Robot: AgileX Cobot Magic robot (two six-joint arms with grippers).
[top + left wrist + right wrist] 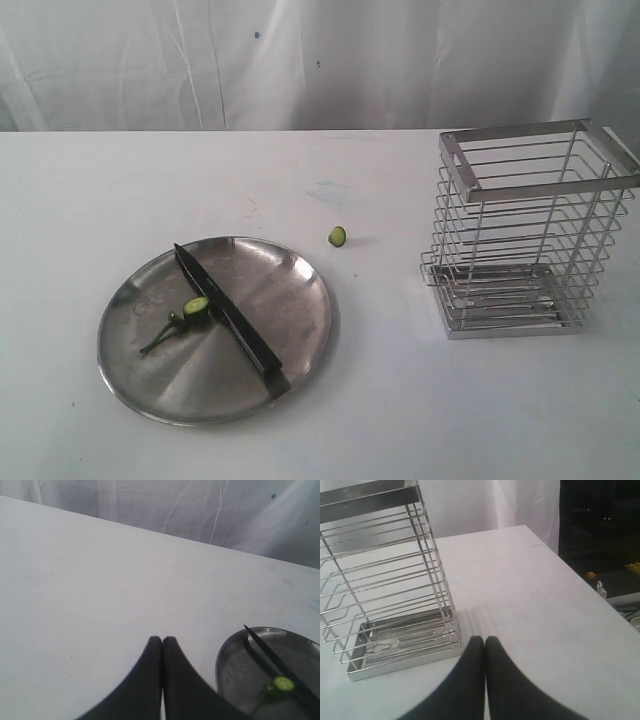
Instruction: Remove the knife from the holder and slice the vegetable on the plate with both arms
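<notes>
Knife (pixel 230 316) flat on plate (pixel 285 285), touching vegetable (pixel 190 311)

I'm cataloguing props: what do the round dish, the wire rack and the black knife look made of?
Round shallow dish: likely steel, shiny but scuffed, with reflections. Tall boxy wire rack: silvery polished metal, glinting rungs. All-black knife: matte black throughout; material unclear.

White table (pixel 420 420), matte, faintly scuffed and stained, evenly lit. White fabric curtain (pixel 300 60), hanging in soft folds directly behind the table's far edge. Dark opening (pixel 600 525) beside the curtain, contents indistinct.
</notes>
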